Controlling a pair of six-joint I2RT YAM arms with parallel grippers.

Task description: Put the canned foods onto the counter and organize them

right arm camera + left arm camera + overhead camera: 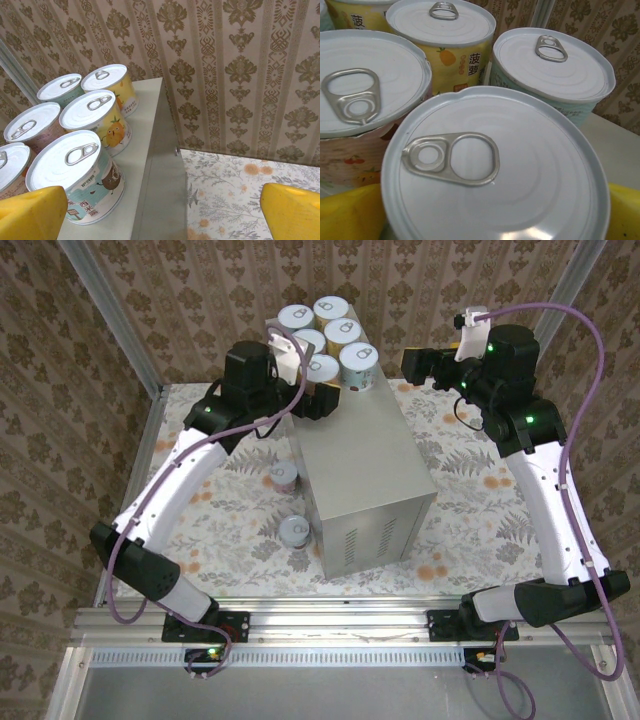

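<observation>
Smooth yellow left fingers (pixel 347 217) stand wide around a round, ribbed-lid can (pixel 520 175) on the grey metal counter (pixel 365 465), perhaps not touching; right fingers (pixel 30 212) spread, empty.

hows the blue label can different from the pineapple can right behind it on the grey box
Label: the blue-label can wears pale blue paper with a brown cartoon figure; the pineapple can wears yellow with a cartoon pineapple. Place: the blue-label can stands at the robot-side end of its row on the counter; the pineapple can stands next behind it. Shared: both upright, alike in size, silvery pull-tab lids up, neither held.
</observation>
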